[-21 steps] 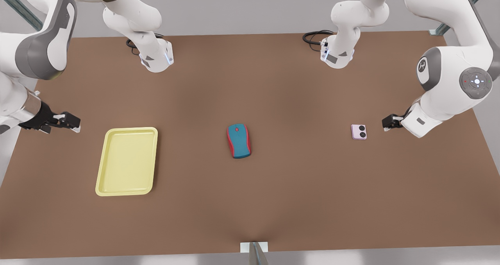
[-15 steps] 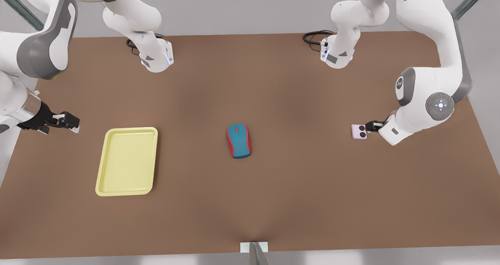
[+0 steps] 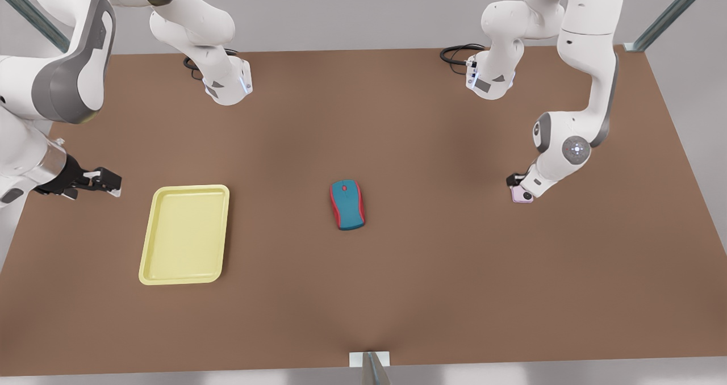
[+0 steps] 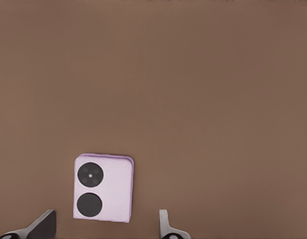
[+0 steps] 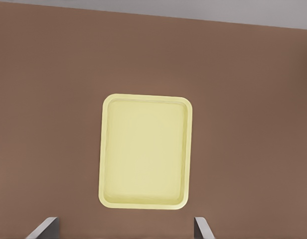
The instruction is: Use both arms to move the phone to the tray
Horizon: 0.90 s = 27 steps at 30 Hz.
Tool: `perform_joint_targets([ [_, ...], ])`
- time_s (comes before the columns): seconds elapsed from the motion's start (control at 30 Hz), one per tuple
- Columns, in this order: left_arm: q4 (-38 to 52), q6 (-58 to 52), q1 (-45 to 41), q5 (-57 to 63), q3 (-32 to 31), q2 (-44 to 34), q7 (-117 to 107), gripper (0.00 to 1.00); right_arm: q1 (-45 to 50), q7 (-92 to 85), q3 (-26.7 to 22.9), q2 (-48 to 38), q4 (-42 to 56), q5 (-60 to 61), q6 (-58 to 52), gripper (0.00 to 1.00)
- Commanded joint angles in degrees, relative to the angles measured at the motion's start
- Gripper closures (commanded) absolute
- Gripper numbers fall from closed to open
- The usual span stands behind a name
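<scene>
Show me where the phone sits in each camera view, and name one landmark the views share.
Front view: the phone lies at the front view's right, partly under the left gripper.
Left wrist view: phone flat on the brown table, ahead of the open jaws.
Right wrist view: not in it.
Shared landmark: the brown table.

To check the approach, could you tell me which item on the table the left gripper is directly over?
The pale pink phone, with two black lenses; the open left gripper straddles it.
</scene>
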Motion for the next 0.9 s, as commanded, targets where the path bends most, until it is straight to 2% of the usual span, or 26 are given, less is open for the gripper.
perform_joint_targets([
  [0.0, -1.22, 10.11, -0.02, 0.09, 0.21, 0.34, -1.51, 0.00, -0.20, -0.61, -0.04, -0.05, 0.03, 0.24, 0.11, 0.00],
  [0.87, -1.92, 12.05, 0.06, 0.36, 2.50, 7.90, 4.99, 0.00, 1.56, -0.52, -1.01, 0.04, 0.03, 1.21, -0.16, 0.00],
])
